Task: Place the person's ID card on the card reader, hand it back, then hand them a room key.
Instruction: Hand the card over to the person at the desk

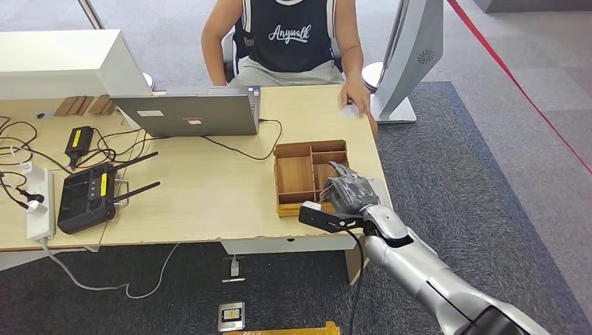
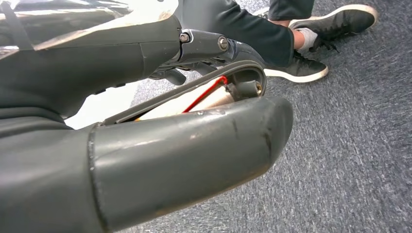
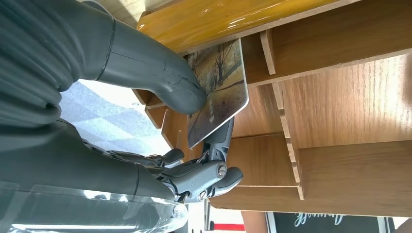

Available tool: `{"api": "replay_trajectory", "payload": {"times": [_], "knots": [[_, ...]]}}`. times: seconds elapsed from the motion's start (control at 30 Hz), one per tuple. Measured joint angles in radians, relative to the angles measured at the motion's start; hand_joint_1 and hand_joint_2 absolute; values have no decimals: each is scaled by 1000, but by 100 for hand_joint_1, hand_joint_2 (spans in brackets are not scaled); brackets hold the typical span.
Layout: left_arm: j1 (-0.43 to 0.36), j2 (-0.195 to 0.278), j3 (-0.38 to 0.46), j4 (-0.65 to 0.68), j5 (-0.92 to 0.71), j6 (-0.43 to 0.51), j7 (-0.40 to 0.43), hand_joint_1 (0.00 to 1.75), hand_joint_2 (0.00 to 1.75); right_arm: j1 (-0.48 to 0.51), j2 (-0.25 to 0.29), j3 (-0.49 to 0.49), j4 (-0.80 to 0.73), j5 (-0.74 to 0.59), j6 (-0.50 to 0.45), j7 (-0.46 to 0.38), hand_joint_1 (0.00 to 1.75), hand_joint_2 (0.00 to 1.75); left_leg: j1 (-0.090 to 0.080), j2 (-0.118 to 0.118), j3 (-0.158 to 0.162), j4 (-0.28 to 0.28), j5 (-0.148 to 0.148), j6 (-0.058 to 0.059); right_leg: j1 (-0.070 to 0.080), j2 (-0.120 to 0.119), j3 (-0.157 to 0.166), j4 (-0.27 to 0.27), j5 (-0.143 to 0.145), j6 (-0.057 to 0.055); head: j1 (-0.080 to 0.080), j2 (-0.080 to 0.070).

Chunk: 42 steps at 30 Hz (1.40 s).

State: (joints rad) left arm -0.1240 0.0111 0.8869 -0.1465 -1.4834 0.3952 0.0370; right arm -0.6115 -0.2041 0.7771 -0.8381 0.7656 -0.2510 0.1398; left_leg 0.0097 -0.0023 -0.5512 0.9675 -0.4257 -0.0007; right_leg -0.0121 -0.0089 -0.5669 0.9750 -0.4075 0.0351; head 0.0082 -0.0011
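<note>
Grey carpet surrounds the wooden desk (image 1: pixel 209 188). At its four o'clock corner, the right hand (image 1: pixel 347 192) pinches a room key card (image 3: pixel 217 92) over the wooden tray (image 1: pixel 293 174) (last step, probably); next, lift toward the person (image 1: pixel 293 42) at twelve o'clock. Left hand (image 2: pixel 145 145): grip unclear.

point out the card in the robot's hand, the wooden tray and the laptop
card (image 3: pixel 221 87), right wrist view, middle of its printed face
wooden tray (image 1: pixel 295 174), head view, floor of a bare compartment
laptop (image 1: pixel 192 115), head view, back of its lid
</note>
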Motion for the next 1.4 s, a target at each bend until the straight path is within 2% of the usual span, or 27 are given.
{"api": "replay_trajectory", "payload": {"times": [0.17,0.47,0.63,0.8,1.0,1.2,1.4], "knots": [[0,0,0,0,-1,0,-3,0,0,0,2,0,0,0,-13,-1,175,175,0,0,0,0,0,0,0,0,0,0,0,0,0,0],[0,0,0,0,-9,3,-12,0,0,-7,1,-5,-29,0,-95,13,175,175,0,0,0,0,0,0,0,0,0,0,0,0,0,0],[0,0,0,0,-16,7,-20,0,0,-24,-12,-23,-96,2,-127,53,175,175,0,0,0,0,0,0,0,0,0,0,0,0,0,0],[1,0,0,0,-23,15,-34,0,0,-84,-46,-63,-230,12,-101,120,175,175,0,0,0,0,1,0,0,0,0,0,0,0,0,0],[2,0,0,0,-30,15,-47,0,0,-128,-78,-105,-357,22,-67,144,175,175,0,0,0,0,1,0,0,0,0,0,0,0,0,0],[1,0,0,0,-41,10,-54,0,0,-145,-77,-112,-400,29,-24,142,175,175,0,0,0,0,1,0,0,0,0,0,0,0,0,0],[1,0,0,0,-41,9,-54,0,0,-150,-72,-112,-414,33,-19,141,175,175,0,0,0,0,1,0,0,0,0,0,0,0,0,0]]}}
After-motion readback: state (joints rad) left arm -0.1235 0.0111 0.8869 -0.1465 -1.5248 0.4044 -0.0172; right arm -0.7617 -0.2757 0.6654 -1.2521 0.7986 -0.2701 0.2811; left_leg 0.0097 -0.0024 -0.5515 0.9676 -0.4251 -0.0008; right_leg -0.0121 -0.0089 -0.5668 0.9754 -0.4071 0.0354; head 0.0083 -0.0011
